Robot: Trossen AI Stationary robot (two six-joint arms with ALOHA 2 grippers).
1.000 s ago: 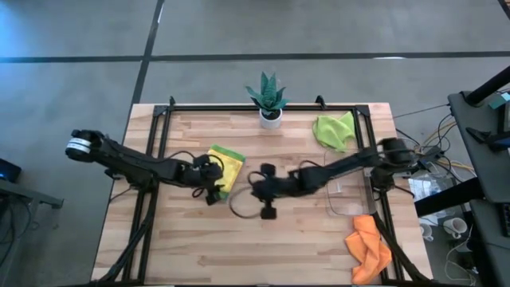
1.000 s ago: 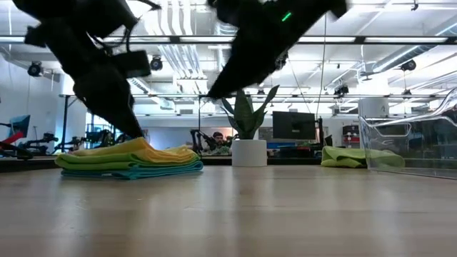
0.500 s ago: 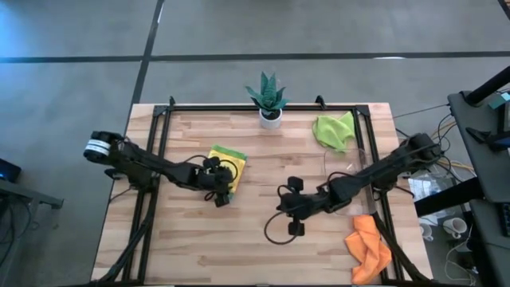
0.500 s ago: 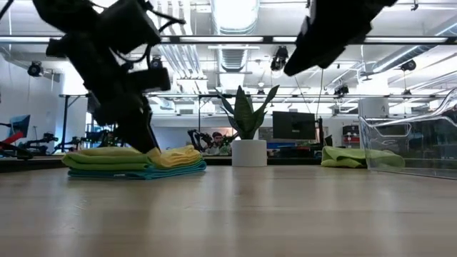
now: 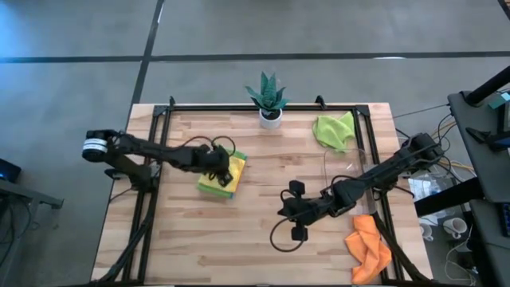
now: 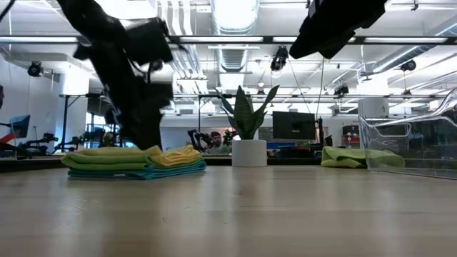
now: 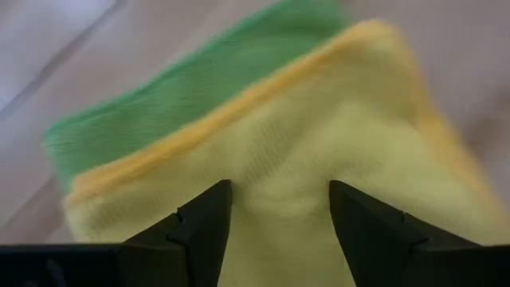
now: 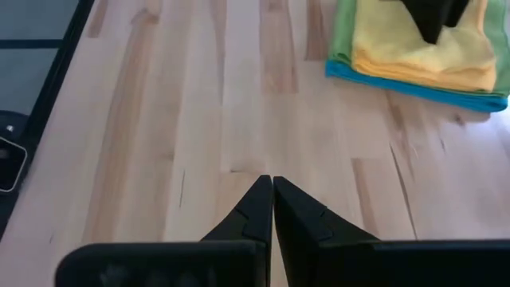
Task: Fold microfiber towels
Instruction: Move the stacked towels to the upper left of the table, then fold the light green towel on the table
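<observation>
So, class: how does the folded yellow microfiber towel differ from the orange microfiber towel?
The folded yellow microfiber towel lies flat on top of a stack; the orange microfiber towel lies crumpled, alone. The yellow one sits left of centre, the orange at the table's right edge. Both are soft cloths.

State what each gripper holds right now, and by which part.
Nothing is held. The left gripper stands open, fingers pressing on the yellow towel atop the stack. The right gripper is shut, empty, above bare table.

Dark jointed arms, black cables — wedge-shaped fingers
</observation>
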